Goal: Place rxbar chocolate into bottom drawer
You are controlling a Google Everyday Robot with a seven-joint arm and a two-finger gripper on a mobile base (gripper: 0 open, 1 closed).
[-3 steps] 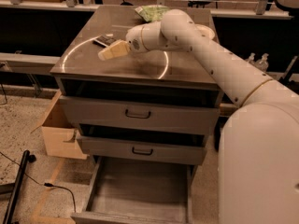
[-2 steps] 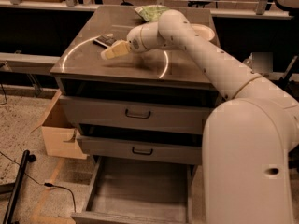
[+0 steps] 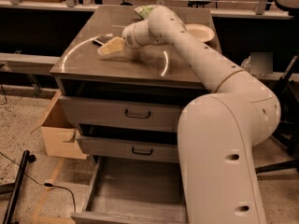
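Gripper (image 3: 111, 46): low over the counter (image 3: 79, 62), left-centre; whether it is spread or closed cannot be told.
Rxbar chocolate (image 3: 101, 39): flat on the counter, just beside the gripper's far side; contact unclear.
Bottom drawer (image 3: 135, 190): pulled out, interior bare.
Done: drawer open, gripper at the bar.
Left: grasp, lift, carry down, release in drawer.
Nearby: green snack bag (image 3: 144, 10), white plate (image 3: 200, 32), both behind the arm.

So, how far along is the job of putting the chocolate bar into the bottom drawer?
Done: the bottom drawer stands open. In hand: the gripper is beside the rxbar chocolate on the cabinet top. Left: grasp it, carry it down, release it in the drawer.
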